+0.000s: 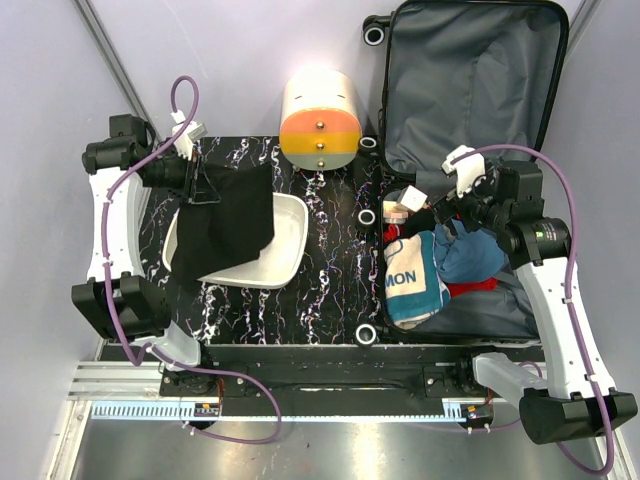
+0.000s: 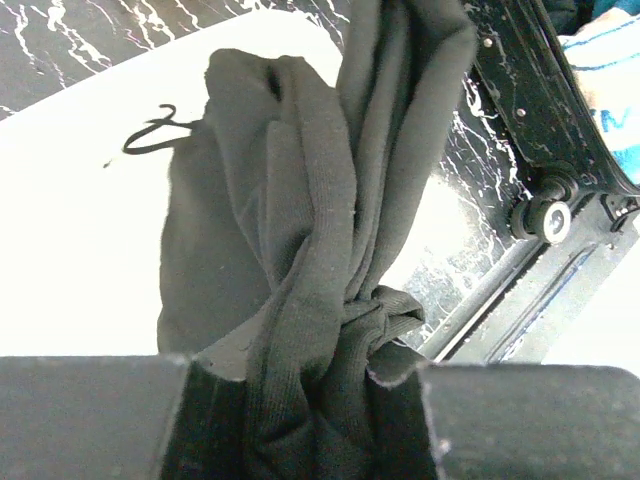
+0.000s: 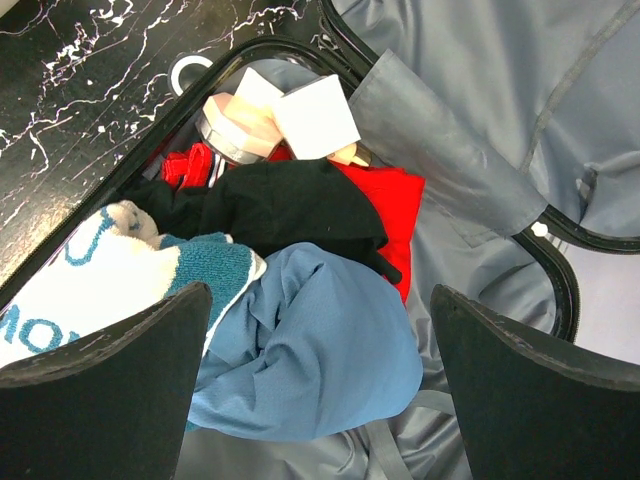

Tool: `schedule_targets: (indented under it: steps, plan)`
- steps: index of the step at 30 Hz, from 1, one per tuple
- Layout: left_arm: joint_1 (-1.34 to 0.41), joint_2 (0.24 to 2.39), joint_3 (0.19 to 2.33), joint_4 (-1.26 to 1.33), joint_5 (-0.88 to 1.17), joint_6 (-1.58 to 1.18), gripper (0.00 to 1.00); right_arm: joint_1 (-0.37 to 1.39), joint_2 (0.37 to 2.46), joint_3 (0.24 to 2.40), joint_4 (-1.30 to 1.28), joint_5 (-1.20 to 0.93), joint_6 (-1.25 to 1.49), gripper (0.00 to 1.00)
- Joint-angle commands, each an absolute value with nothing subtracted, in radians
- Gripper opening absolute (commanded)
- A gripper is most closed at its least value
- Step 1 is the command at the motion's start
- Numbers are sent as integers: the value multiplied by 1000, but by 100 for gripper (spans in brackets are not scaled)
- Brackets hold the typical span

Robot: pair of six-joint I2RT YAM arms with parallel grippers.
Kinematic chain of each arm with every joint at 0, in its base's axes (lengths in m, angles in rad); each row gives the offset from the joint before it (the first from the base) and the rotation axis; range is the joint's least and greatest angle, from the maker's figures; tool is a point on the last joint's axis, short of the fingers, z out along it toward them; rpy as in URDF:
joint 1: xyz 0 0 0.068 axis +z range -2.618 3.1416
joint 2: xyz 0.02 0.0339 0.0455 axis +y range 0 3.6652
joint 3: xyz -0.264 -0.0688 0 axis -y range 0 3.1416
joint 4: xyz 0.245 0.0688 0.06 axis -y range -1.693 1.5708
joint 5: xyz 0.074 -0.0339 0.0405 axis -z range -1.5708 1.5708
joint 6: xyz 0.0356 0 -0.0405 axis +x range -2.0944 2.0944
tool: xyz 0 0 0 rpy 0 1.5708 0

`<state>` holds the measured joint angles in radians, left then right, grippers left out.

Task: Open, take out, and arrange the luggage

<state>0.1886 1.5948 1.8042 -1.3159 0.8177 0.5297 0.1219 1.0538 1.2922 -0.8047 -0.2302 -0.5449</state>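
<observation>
seen from above, a black table [image 1: 330,300] veined with white fills the middle of the scene, with two white robot arms fixed at its near edge.

on the left side, the left arm [image 1: 103,225] reaches inward. the left gripper [image 1: 203,190] is closed almost fully, pinching a bunched fold of a black cloth [image 1: 230,225]. the wrist view shows the fabric twisted tight between the two dark fingers [image 2: 90,415]. the cloth hangs from them and drapes across the left part of a white tray [image 1: 288,245], which sits on the table.

on the right side, the suitcase [image 1: 500,310] lies open, its near half resting at the table's right edge and its other half opened out beyond it, with the grey lining facing up. the right arm [image 1: 560,300] bends over the near half. the right gripper [image 3: 320,305] hovers above the contents with its fingers spread wide, holding nothing.

under it lies a heap of things. a blue garment [image 3: 320,350] is nearest, touching a white and teal towel [image 3: 100,275] with printed letters on its left. beyond these, a black garment [image 3: 280,205] lies over a red one [image 3: 385,195]. past them, against the suitcase rim, is a small jar [image 3: 235,125] with a white block [image 3: 315,115] on it.

farther back, a cream and orange round box [image 1: 321,120] sits at the table's far edge, just beside the suitcase.
</observation>
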Motion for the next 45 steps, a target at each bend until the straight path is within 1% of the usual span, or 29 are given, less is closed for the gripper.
schedule_targets:
  steps: [1, 3, 6, 9, 13, 16, 21, 22, 24, 26, 27, 28, 29, 30, 31, 32, 33, 38, 41, 43, 45]
  plan:
    - [183, 1566, 1841, -1370, 925, 584, 0, 123, 1035, 1282, -775, -239, -557, 100]
    - [173, 1578, 1851, -1434, 969, 607, 0, 123, 1040, 1284, -776, -241, -557, 100]
    - [137, 1580, 1795, -1439, 966, 612, 0, 124, 1048, 1289, -775, -247, -555, 100]
    - [103, 1598, 1721, -1384, 950, 611, 0, 123, 1058, 1289, -770, -245, -552, 100]
    - [89, 1692, 1700, -1353, 953, 601, 0, 123, 1057, 1289, -772, -242, -551, 100]
    - [90, 1762, 1701, -1319, 917, 603, 0, 123, 1051, 1289, -773, -235, -546, 100]
    - [94, 1856, 1744, -1189, 792, 568, 0, 124, 1046, 1290, -788, -236, -534, 100]
    - [94, 1899, 1758, -1177, 781, 566, 4, 123, 1045, 1290, -792, -238, -534, 100]
    - [94, 1948, 1813, -1157, 741, 568, 7, 121, 1046, 1292, -795, -238, -531, 100]
    - [97, 2015, 1847, -1131, 704, 565, 15, 123, 1049, 1295, -796, -233, -531, 100]
    - [97, 2035, 1889, -1128, 695, 566, 21, 123, 1051, 1299, -799, -232, -529, 100]
    - [97, 2061, 1911, -1129, 671, 581, 30, 123, 1052, 1301, -799, -232, -531, 100]
    - [97, 2094, 1937, -1153, 658, 595, 47, 123, 1052, 1304, -802, -226, -532, 100]
    - [98, 2103, 1986, -1166, 644, 609, 58, 123, 1054, 1307, -804, -221, -534, 100]
    - [106, 2105, 2000, -1166, 629, 609, 66, 123, 1055, 1310, -807, -218, -537, 100]
    - [113, 2100, 2011, -1169, 624, 606, 87, 123, 1057, 1315, -811, -212, -537, 100]
    - [123, 2079, 2025, -1173, 615, 609, 98, 123, 1058, 1324, -819, -209, -537, 100]
    - [163, 1938, 1979, -1112, 542, 646, 99, 123, 1061, 1345, -841, -216, -523, 100]
    - [161, 1830, 1904, -1077, 528, 721, 98, 123, 1072, 1371, -876, -242, -517, 100]
    - [152, 1784, 1856, -1084, 535, 755, 96, 123, 1091, 1388, -925, -262, -511, 100]
    - [143, 1778, 1816, -1129, 592, 768, 94, 123, 1097, 1402, -971, -296, -508, 100]
